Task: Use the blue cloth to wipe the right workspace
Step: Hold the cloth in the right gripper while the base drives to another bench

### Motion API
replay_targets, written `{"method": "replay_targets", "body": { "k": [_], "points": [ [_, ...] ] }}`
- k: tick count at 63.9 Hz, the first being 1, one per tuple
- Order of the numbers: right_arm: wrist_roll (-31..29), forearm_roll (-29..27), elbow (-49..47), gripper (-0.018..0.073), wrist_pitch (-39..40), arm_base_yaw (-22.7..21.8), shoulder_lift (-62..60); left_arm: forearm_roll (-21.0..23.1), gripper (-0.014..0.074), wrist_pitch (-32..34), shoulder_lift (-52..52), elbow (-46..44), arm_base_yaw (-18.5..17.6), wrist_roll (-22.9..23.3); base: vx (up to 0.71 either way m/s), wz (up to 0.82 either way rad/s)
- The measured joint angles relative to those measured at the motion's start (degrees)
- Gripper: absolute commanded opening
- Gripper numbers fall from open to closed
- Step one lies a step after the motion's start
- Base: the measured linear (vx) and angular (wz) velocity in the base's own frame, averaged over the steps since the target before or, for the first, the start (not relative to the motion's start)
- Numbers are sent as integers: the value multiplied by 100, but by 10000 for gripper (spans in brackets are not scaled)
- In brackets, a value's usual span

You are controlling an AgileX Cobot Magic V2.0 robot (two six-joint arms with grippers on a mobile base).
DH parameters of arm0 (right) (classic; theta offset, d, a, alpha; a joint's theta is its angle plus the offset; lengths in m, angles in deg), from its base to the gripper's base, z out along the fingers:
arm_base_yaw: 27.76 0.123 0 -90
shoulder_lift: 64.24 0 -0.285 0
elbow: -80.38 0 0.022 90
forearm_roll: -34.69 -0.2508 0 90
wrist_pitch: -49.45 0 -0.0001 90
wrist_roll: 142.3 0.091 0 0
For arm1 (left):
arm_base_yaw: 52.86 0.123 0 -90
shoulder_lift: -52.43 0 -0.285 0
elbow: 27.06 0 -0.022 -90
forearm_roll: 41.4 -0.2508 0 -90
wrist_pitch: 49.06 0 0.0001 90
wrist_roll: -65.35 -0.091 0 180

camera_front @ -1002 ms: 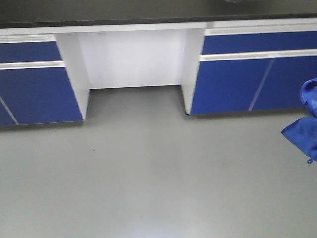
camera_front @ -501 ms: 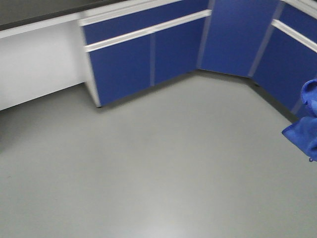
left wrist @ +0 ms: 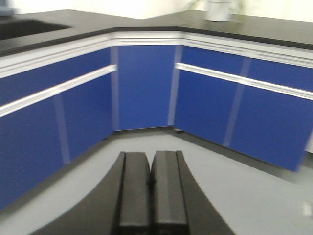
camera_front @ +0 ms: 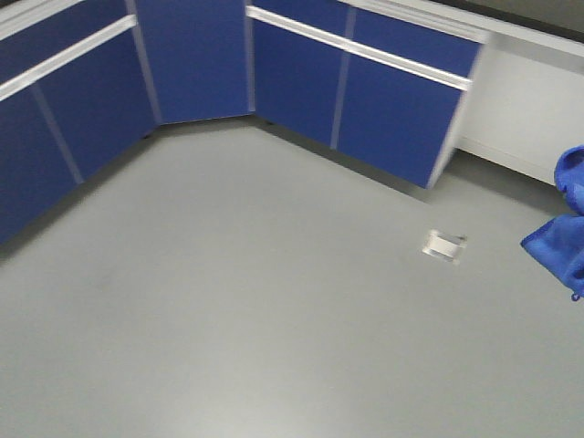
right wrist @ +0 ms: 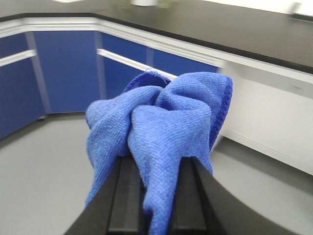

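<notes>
The blue cloth is bunched between the fingers of my right gripper, which is shut on it and holds it in the air above the grey floor. The cloth also shows at the right edge of the front view; the gripper itself is out of sight there. My left gripper is shut and empty, with its two black pads pressed together, pointing at the corner of the blue cabinets.
Blue cabinets with white rails and a black countertop run round a corner. A white kneehole recess lies at the right. A small white object lies on the grey floor.
The front view has swung right: the kneehole and straight cabinet row gave way to the cabinet corner, and a new recess came in at right. The cloth stays at the same place in frame.
</notes>
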Motion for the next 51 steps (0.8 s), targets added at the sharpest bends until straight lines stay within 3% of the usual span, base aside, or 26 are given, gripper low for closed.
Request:
{"method": "replay_targets", "body": {
  "k": [51],
  "points": [
    [0, 0, 0, -4, -4, 0, 0, 0, -6, 0, 0, 0, 0, 0, 5, -56]
  ]
}}
